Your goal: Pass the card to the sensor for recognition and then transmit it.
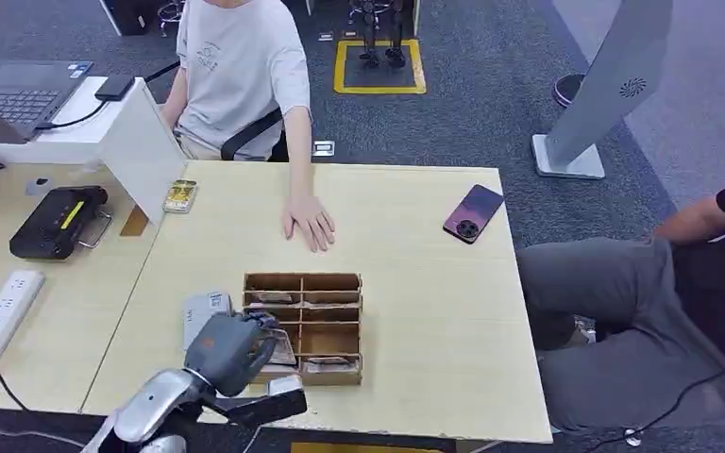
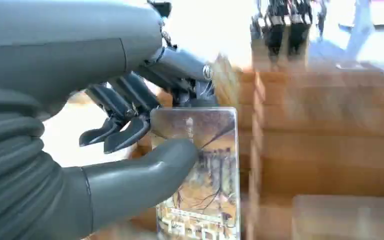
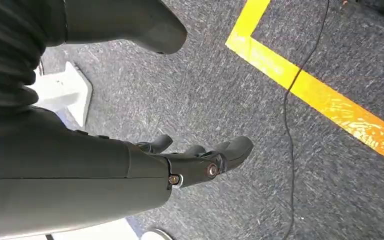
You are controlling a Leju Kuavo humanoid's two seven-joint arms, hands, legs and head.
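A wooden box (image 1: 304, 326) with several compartments stands near the table's front edge, and cards lie in some of them. My left hand (image 1: 231, 349) is at the box's near left corner. It pinches a picture card (image 2: 202, 170) between the thumb (image 2: 145, 175) and the dark fingers (image 2: 125, 115). The card stands upright in front of the blurred box (image 2: 320, 145). A flat grey device (image 1: 202, 312) lies on the table just left of the box. My right hand (image 3: 200, 162) hangs over the carpet, fingers apart and holding nothing.
A person sits across the table with a hand (image 1: 310, 222) flat on it, beyond the box. A phone (image 1: 473, 212) lies far right and another card (image 1: 180, 195) far left. A black device (image 1: 57, 222) and power strip (image 1: 0, 316) are on the left table. Another person (image 1: 661, 283) sits at the right.
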